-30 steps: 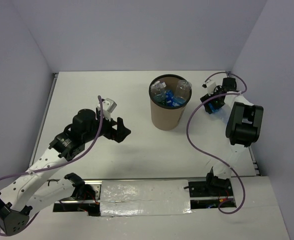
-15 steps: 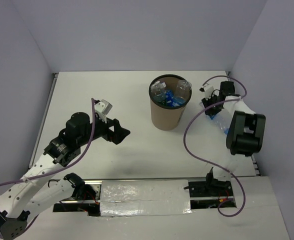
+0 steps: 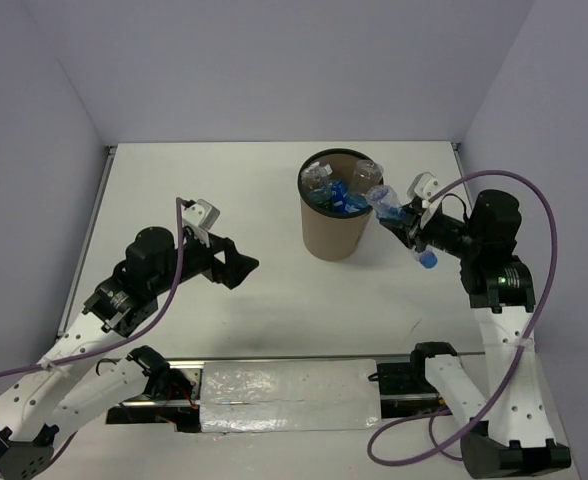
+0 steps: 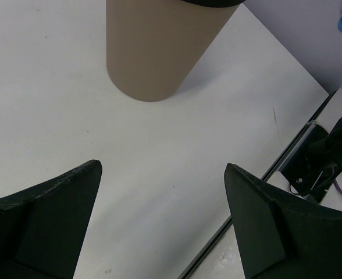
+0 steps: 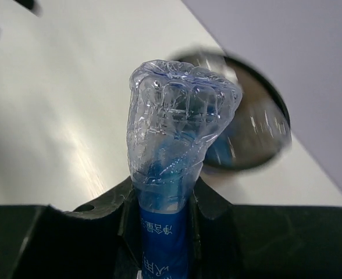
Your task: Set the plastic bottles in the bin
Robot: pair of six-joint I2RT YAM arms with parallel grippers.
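The left gripper [image 3: 244,263] hovers over the table [image 3: 224,180] with its jaws apart and nothing between them, left of the upright bin [image 3: 336,228], which holds several plastic bottles [image 3: 362,176], while just right of its rim the right gripper [image 3: 410,226] is clamped on another bottle [image 5: 180,122].
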